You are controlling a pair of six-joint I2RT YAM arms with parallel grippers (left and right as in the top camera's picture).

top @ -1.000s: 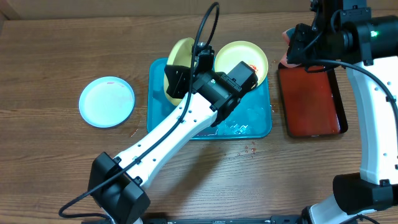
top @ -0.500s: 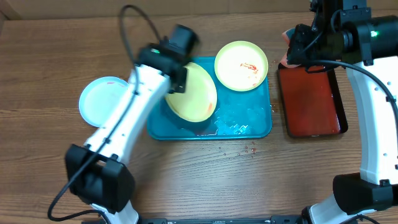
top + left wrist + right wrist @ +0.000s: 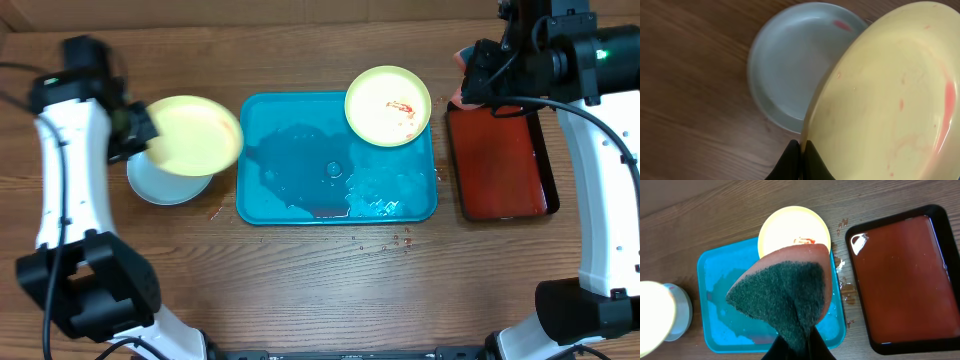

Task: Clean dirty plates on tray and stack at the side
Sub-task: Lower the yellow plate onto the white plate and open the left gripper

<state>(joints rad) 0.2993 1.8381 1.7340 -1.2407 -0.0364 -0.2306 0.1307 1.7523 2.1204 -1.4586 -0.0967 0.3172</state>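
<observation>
There are two yellow-green plates (image 3: pixel 388 105), one blue plate (image 3: pixel 160 186).

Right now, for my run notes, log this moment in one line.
left gripper: shut on yellow-green plate, over blue-white plate | right gripper: shut on sponge | tray: one smeared plate at corner

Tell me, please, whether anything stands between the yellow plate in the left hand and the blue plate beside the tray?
Nothing visible does: the left hand holds the yellow plate partly over the blue plate.
</observation>
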